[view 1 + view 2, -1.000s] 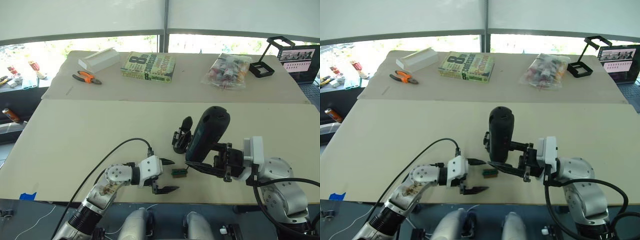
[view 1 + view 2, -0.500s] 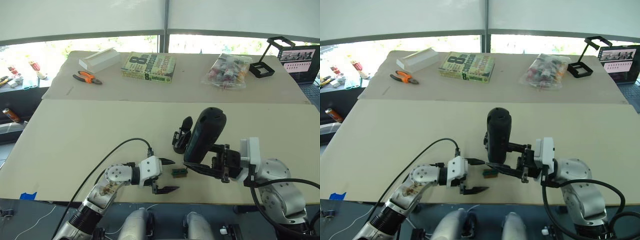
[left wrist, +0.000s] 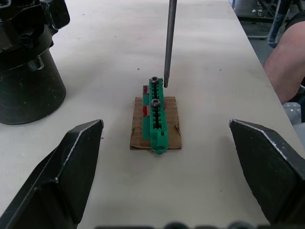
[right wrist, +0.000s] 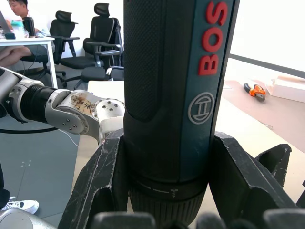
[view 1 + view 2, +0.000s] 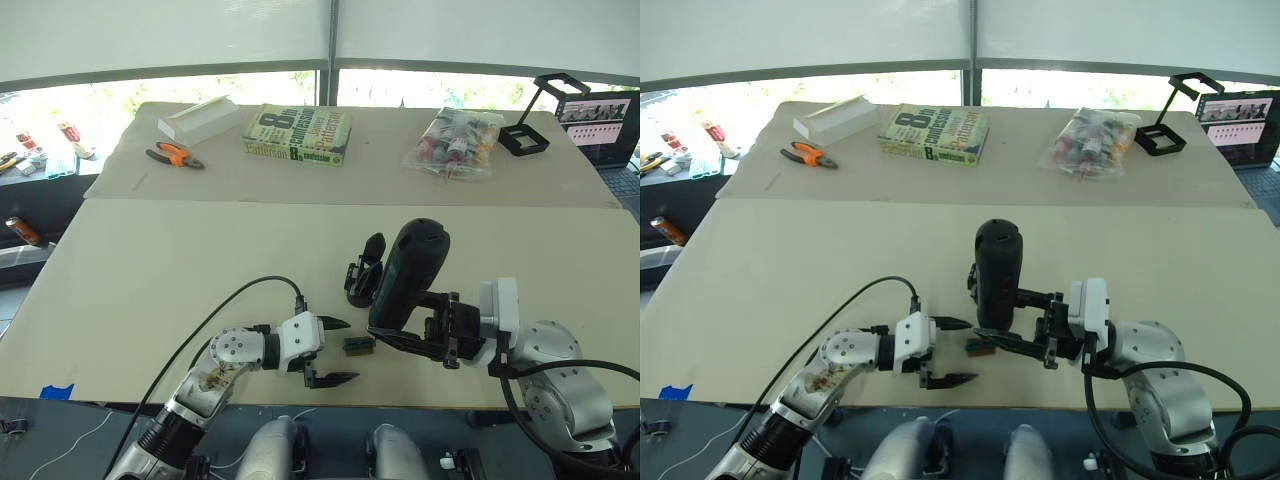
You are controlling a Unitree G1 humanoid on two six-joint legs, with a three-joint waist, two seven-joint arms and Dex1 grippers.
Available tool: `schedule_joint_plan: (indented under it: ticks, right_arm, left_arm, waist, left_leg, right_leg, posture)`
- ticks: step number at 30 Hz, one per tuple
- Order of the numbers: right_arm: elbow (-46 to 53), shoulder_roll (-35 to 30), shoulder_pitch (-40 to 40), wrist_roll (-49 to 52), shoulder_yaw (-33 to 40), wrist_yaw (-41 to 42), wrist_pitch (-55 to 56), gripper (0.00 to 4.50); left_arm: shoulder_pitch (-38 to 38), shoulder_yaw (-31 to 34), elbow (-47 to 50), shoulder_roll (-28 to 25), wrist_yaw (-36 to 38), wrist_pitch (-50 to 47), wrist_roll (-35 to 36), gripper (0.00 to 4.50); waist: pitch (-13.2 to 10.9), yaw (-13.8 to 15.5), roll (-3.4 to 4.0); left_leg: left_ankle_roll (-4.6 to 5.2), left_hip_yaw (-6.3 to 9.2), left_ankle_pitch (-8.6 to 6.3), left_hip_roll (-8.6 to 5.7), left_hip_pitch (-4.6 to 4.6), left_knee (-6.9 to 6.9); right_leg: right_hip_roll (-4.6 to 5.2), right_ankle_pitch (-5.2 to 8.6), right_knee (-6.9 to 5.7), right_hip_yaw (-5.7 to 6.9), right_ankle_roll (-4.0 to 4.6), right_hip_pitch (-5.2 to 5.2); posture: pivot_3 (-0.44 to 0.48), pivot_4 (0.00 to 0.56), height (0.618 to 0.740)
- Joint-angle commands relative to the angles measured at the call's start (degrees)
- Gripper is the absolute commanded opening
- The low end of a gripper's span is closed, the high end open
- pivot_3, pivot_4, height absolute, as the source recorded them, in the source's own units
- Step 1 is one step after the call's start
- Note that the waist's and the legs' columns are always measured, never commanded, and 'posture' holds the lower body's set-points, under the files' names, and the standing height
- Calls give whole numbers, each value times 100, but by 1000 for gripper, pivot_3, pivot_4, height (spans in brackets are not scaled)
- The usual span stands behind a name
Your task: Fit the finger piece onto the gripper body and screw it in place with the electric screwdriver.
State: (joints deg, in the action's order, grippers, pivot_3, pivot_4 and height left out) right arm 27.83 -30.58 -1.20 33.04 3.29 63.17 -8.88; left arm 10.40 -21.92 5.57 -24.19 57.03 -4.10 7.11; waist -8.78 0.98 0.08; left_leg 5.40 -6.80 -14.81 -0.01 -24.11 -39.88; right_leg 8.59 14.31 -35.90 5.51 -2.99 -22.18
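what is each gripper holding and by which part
Right gripper clamps the electric screwdriver around its lower barrel, near the collar. Left gripper is open, holding nothing.

Near table point(image 5: 150, 270): left gripper point(image 5: 334, 351) left of green block point(image 3: 157, 114); electric screwdriver point(image 5: 405, 275) above it, gripper body point(image 5: 362, 272) behind; pliers point(image 5: 172, 155), book point(image 5: 297, 133) on far table.

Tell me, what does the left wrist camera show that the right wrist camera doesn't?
Left wrist alone: a small green block on a cardboard scrap, two screws on top, a thin metal bit poised by one; the left end effector is open. Right wrist alone: the right end effector clamping the electric screwdriver, orange pliers, office chairs. Shared: the tan table.
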Motion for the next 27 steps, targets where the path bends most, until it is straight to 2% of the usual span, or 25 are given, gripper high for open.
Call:
schedule_joint_plan:
  ticks: [1, 27]
  right_arm:
    - [318, -27, -138, 430, 289, -55, 145, 1923]
    - [209, -51, -1, 316, 249, -89, 256, 1923]
  left_arm:
    - [-56, -104, -85, 6, 5, -118, -26, 4500]
    - [-36, -110, 36, 36, -8, -336, 58, 4500]
  waist:
    - [0, 1, 0]
    - [0, 10, 0]
  left_leg:
    - [0, 0, 0, 0, 0, 0]
    - [2, 0, -1, -1, 0, 0]
  right_leg:
    - [0, 0, 0, 0, 0, 0]
    - [2, 0, 0, -1, 0, 0]
  posture:
    - [0, 150, 740]
    - [0, 150, 740]
